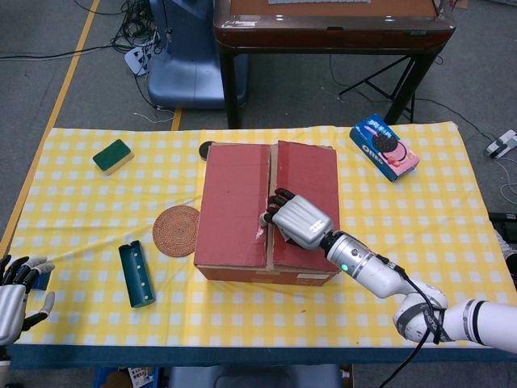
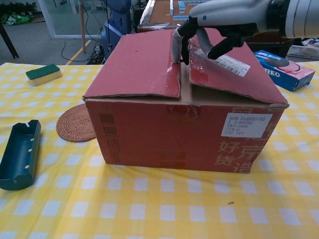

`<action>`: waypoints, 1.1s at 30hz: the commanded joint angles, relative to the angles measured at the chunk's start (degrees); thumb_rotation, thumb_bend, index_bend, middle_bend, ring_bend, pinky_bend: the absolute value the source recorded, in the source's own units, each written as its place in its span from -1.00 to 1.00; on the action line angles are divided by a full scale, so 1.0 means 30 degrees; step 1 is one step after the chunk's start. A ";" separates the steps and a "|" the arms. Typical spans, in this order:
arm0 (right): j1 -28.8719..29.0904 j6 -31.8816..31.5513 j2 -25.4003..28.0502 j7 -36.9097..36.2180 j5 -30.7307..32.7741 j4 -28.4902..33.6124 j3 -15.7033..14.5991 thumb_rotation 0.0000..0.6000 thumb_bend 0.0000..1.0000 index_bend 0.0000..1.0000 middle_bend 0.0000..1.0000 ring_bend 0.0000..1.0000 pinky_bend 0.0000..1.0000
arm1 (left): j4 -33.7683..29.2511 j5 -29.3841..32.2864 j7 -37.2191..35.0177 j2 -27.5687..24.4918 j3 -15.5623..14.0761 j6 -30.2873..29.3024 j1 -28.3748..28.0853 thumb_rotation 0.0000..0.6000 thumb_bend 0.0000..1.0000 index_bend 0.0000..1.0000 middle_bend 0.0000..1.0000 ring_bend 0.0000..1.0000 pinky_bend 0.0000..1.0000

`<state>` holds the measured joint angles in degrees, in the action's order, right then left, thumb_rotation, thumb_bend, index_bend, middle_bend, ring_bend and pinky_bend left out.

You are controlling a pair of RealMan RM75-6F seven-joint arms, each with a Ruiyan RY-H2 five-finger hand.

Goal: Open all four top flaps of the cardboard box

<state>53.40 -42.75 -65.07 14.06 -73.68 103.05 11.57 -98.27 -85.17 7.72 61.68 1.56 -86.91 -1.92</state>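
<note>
Right hand (image 1: 297,221) on cardboard box (image 2: 184,129), fingers curled into centre seam, gripping nothing yet; hook under right flap (image 2: 234,69) edge, lift outward slowly; left hand (image 1: 14,295) open, idle, far from box

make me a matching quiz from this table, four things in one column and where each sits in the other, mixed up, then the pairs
Things
1. green sponge
2. Oreo pack
3. woven coaster
4. right hand

Places
A. on top of the cardboard box, fingers at the centre seam
B. far right part of the table, beyond the box
C. far left part of the table
D. flat on the cloth just left of the box

Pairs: 1-C, 2-B, 3-D, 4-A
</note>
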 commanded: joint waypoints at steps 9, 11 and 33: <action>-0.0310 -0.0840 0.0335 -0.0507 -0.0585 -0.0273 -0.0084 1.00 1.00 -0.29 -0.05 -0.66 -0.76 | 0.0123 -0.0087 0.0040 0.0081 0.0012 0.0163 -0.0155 1.00 -0.14 -0.27 -0.55 -0.74 -1.00; -0.0408 -0.1041 0.0542 -0.0630 -0.0639 -0.0188 -0.0037 1.00 1.00 -0.29 -0.04 -0.65 -0.76 | 0.0115 -0.0123 0.0055 0.0081 0.0014 0.0186 -0.0190 1.00 -0.14 -0.27 -0.55 -0.74 -1.00; -0.2670 -0.4249 0.4806 -0.1963 -0.1162 0.2216 0.0866 1.00 1.00 -0.29 0.05 -0.57 -0.76 | -0.0088 -0.0283 0.0349 0.0026 0.0084 0.0230 -0.0423 1.00 -0.14 -0.27 -0.55 -0.74 -1.00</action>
<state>46.03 -54.85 -51.39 8.51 -77.02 109.14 14.02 -98.53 -86.03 8.76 61.76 1.81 -86.22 -3.19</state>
